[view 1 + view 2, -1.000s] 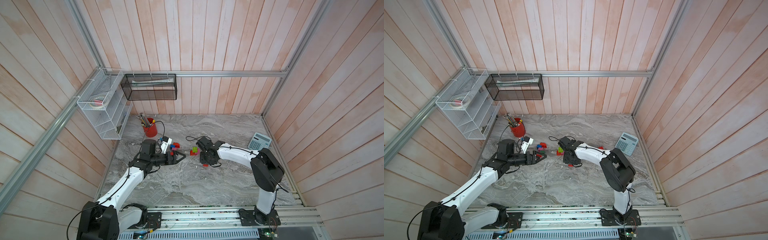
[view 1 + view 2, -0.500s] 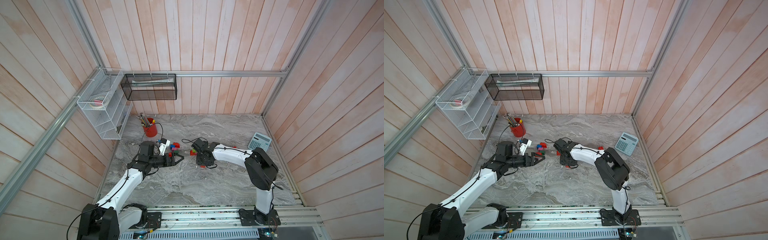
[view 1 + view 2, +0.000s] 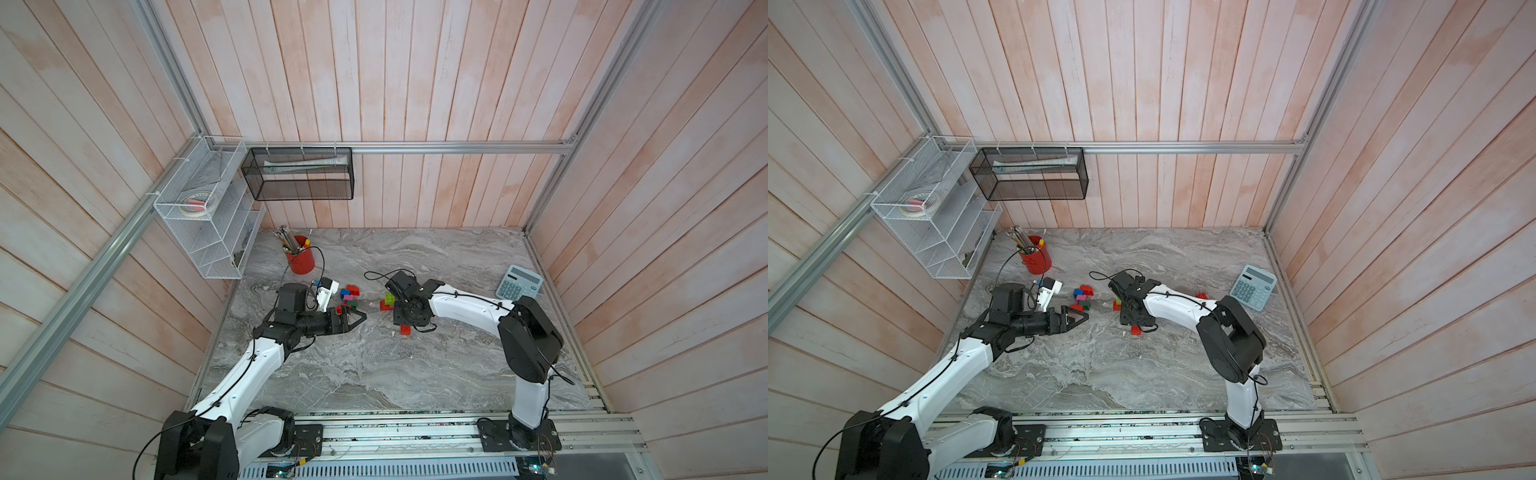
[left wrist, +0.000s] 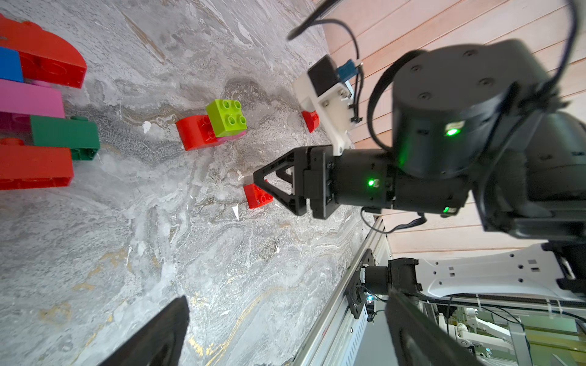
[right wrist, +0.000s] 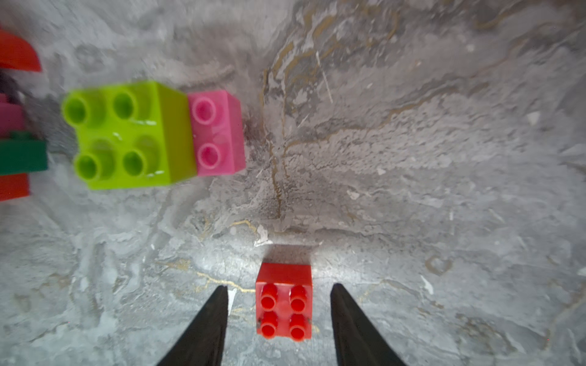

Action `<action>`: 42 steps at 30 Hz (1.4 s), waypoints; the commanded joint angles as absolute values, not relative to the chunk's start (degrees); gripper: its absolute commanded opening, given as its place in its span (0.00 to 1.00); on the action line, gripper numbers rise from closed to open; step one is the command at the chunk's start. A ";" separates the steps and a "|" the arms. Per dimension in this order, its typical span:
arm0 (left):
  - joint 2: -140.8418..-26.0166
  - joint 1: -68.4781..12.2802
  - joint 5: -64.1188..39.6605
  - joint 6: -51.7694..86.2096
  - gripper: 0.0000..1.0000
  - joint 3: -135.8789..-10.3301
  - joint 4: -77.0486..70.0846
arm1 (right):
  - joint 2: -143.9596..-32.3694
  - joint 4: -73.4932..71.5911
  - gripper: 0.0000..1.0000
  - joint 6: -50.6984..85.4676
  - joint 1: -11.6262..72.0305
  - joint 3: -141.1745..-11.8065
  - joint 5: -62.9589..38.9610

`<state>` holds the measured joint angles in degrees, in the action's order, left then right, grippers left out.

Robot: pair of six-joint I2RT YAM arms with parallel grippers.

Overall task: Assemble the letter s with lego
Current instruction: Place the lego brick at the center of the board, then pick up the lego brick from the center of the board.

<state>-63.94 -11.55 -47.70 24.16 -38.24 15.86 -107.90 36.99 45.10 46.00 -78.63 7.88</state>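
Observation:
A small red lego brick (image 5: 283, 301) sits studs-up on the marble table (image 5: 412, 190), between the fingers of my right gripper (image 5: 279, 294). The jaws are open and stand clear of its sides. In both top views that gripper (image 3: 405, 322) points down over the same brick (image 3: 1136, 330). A lime brick (image 5: 126, 133) sits on a pink one (image 5: 217, 133) beside a rounded red brick (image 4: 193, 133). Further left lies a cluster: red (image 4: 47, 60), blue (image 4: 9, 65), pink (image 4: 30, 99), dark green (image 4: 63, 134) and red (image 4: 35, 166). My left gripper (image 3: 359, 318) hovers open and empty next to the cluster.
A calculator (image 3: 519, 282) lies at the right edge, and a stray red brick (image 3: 1201, 296) shows behind the right arm. A red pencil cup (image 3: 301, 259) stands at the back left beside a white wire shelf (image 3: 208, 216). A black mesh basket (image 3: 299, 174) hangs on the back wall.
My right gripper's jaws have spread further apart, and the gripper has shifted slightly left over the small red brick. The left arm has barely moved.

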 commanded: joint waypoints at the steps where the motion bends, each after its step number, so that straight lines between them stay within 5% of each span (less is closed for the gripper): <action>1: -63.71 -11.26 -48.76 23.40 1.00 -38.67 15.71 | -102.39 38.10 0.58 38.95 42.89 -77.19 7.73; 24: -66.33 -16.19 -49.57 30.21 1.00 -41.10 7.51 | -87.10 23.73 0.73 -2.82 14.05 -60.75 6.15; 42: -68.67 -16.96 -49.81 29.45 1.00 -42.76 7.56 | -93.28 14.64 0.71 -10.98 7.93 -56.05 -0.57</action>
